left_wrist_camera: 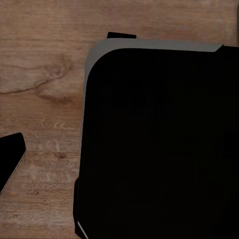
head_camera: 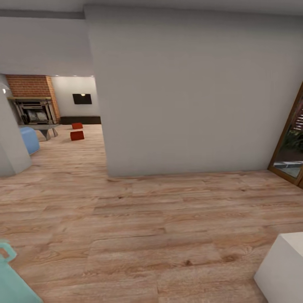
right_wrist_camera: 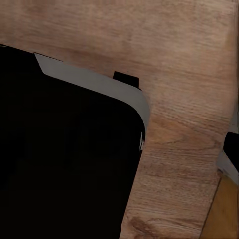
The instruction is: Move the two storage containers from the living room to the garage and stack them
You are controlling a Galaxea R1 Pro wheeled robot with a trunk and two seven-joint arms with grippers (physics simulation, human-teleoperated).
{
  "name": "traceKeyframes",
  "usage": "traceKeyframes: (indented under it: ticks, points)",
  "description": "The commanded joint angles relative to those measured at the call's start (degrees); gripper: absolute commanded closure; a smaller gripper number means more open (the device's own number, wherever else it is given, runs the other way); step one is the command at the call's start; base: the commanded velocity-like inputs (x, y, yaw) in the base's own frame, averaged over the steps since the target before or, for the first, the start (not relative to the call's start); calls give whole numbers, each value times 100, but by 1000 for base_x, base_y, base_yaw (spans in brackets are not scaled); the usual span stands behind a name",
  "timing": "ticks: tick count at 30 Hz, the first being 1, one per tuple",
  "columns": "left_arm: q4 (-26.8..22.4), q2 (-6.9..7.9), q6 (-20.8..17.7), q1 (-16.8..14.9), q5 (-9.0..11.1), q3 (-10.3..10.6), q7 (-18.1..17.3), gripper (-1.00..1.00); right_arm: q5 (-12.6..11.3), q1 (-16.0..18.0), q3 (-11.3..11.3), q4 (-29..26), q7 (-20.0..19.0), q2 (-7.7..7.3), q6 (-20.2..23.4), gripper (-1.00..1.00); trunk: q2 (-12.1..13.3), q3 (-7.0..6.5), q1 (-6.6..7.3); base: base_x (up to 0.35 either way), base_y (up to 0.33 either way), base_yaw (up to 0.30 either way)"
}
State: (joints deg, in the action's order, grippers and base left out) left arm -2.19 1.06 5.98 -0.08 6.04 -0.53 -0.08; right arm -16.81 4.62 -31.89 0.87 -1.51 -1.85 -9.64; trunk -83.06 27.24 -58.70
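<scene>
Two storage containers (head_camera: 77, 131), small and orange-red, sit far ahead and left on the living room's wood floor beyond a white wall (head_camera: 189, 97), well out of either claw's reach, whose openings I cannot tell.

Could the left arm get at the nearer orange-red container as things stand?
Almost certainly not. Both storage containers, the nearer and the farther, sit far off on the living room floor beyond the grey wall, with a long stretch of plank floor between. The base must drive closer first.
</scene>
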Motion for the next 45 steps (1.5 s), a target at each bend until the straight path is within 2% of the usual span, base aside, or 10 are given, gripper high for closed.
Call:
traceKeyframes:
  ticks: [1,28,45]
  points:
    - [-1,0,14,-1,51,1,-1,-100,-60,4,-49,9,-16,1,-23,-100,-2,5,-3,321,0,0]
    - [-1,0,15,-1,53,1,-1,-100,-60,4,-52,9,-16,2,-3,-100,-2,5,-3,321,0,1]
    - [-1,0,17,-1,46,1,-1,-100,-60,4,-46,9,-16,1,-12,-100,-2,5,-3,321,0,247]
